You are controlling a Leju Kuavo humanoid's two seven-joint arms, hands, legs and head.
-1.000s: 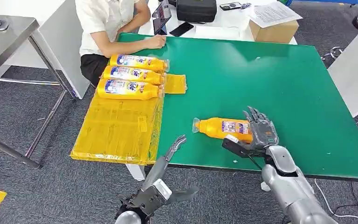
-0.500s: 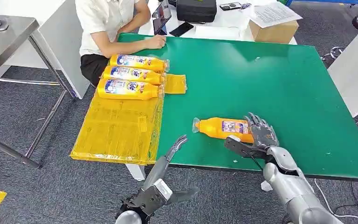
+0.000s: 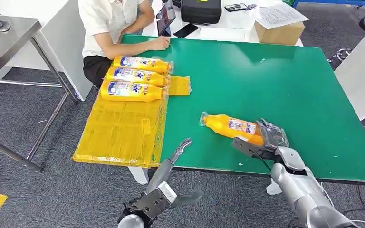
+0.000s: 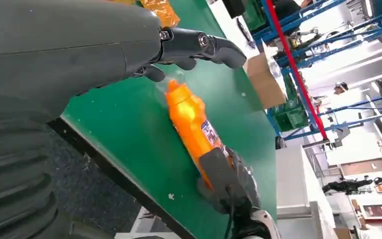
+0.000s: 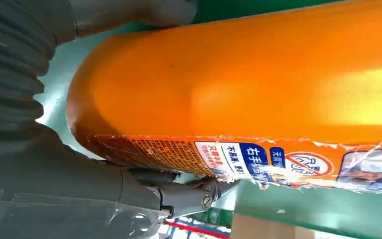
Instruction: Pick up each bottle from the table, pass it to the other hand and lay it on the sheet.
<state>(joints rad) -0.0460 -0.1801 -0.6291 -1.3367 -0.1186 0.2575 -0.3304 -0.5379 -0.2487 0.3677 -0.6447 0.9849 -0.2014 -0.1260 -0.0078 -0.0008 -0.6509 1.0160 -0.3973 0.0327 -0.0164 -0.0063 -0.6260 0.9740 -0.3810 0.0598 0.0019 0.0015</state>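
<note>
- Right hand (image 3: 270, 137): fingers wrapped round the base end of the orange bottle (image 3: 231, 128), thumb (image 3: 248, 147) under the near side. It grips the bottle.
- Right wrist view confirms: bottle body (image 5: 258, 84) sits tight against the palm, thumb above it and a dark finger (image 5: 189, 191) curled under the label edge.
- Bottle is tilted, cap end (image 3: 204, 119) pointing toward the sheet side, base in the hand. Cannot tell if the cap end touches the green table (image 3: 275, 80) or is just off it.
- Left wrist view: same bottle (image 4: 194, 127) lying lengthways over the green top near the front edge, right hand (image 4: 229, 181) clamped on its far end.
- Left hand (image 3: 164, 190): below the table's front edge, holding nothing, fingers (image 3: 180, 147) stretched up toward the table rim, thumb out to the side. Well apart from the bottle.
- Yellow sheet (image 3: 121, 130) on the table's left end, hanging over its edge.
- Three bottles (image 3: 135, 77) lie side by side at the sheet's far end, touching each other, caps toward the table middle.
- A person (image 3: 111, 26) sits at the far left corner, one hand (image 3: 160, 42) resting on the green top.
- Behind the table: cardboard box (image 3: 278, 29), papers on it, black case (image 3: 200, 10), phone (image 3: 185, 29).
</note>
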